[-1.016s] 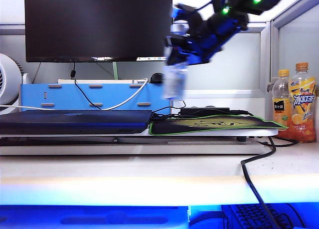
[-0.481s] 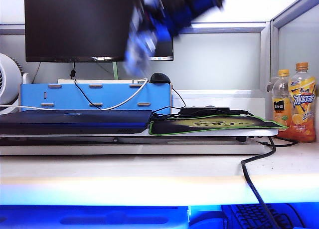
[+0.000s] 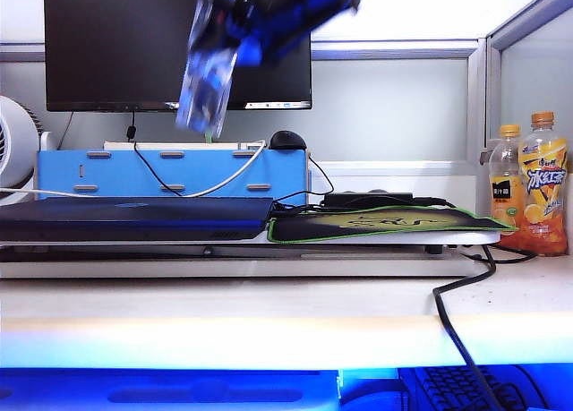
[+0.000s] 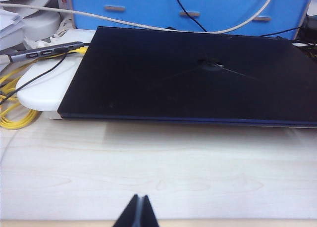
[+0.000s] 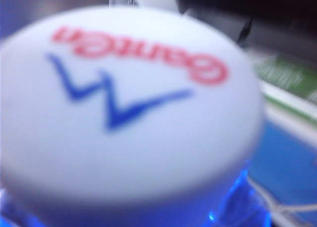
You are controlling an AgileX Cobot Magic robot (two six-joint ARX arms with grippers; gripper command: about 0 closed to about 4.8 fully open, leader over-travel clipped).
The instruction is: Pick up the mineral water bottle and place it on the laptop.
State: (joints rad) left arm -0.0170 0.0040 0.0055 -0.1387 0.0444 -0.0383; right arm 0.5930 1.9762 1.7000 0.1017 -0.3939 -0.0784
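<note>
From the exterior view I have the right gripper (image 3: 235,21) high up in front of the monitor (image 3: 116,44), blurred, clamped around the upper part of the water bottle (image 3: 204,84). The bottle hangs tilted, its base in the air well above the laptop (image 3: 134,218), which lies flat on the left of the desk beside the mouse pad (image 3: 385,223). I count one water bottle, one laptop, one mouse pad, one monitor, and two juice bottles (image 3: 530,183) standing at the far right, well clear of my path.

In the left wrist view the left gripper (image 4: 137,213) sits low over bare desk in front of the laptop (image 4: 188,76), its two tips pressed together and holding nothing. The laptop lid is bare, so the landing spot is free.

The right wrist view is filled by the bottle's white cap (image 5: 124,103) with its red lettering, right under the camera; I cannot see the fingers here, so I judge the grip from the exterior view.

My worries: the bottle is tilted and carried fast, so it could slip in the jaws, or I could set it down on an edge and it would topple and roll off the smooth lid. Releasing too high would do the same.
</note>
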